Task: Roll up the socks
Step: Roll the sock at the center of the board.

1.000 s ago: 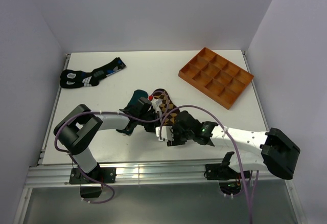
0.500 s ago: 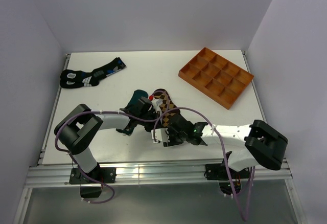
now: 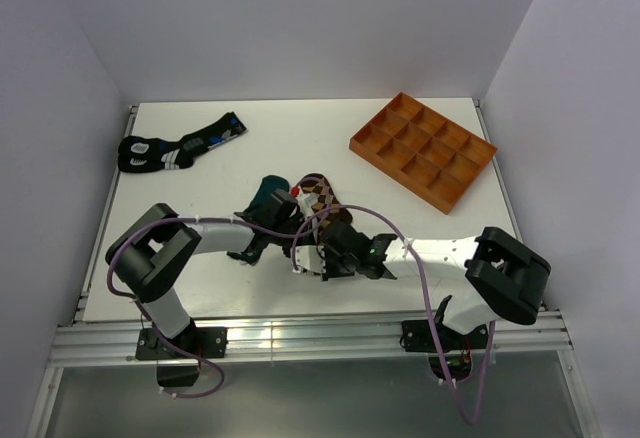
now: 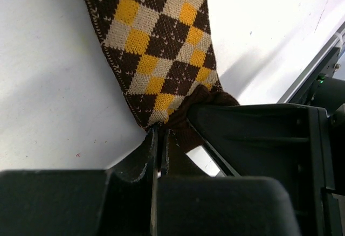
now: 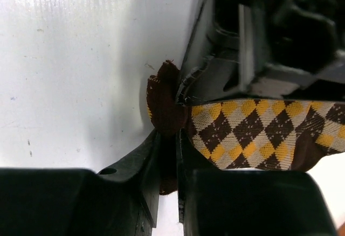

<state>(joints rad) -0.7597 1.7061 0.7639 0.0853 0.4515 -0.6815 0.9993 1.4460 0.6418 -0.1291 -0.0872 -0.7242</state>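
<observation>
Checkered sock (image 5: 248, 128) has cuff pinched in right tool (image 5: 168, 155).

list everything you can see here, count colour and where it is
checkered sock: one, brown, yellow and cream, table centre
teal sock: one, dark teal, just left of the checkered sock
black socks: count unclear, black with blue and white, far left
compartment tray: one, orange, far right
table: one, white, under everything
left gripper: one, black, shut on the checkered sock
right gripper: one, black, shut on the checkered sock
</observation>
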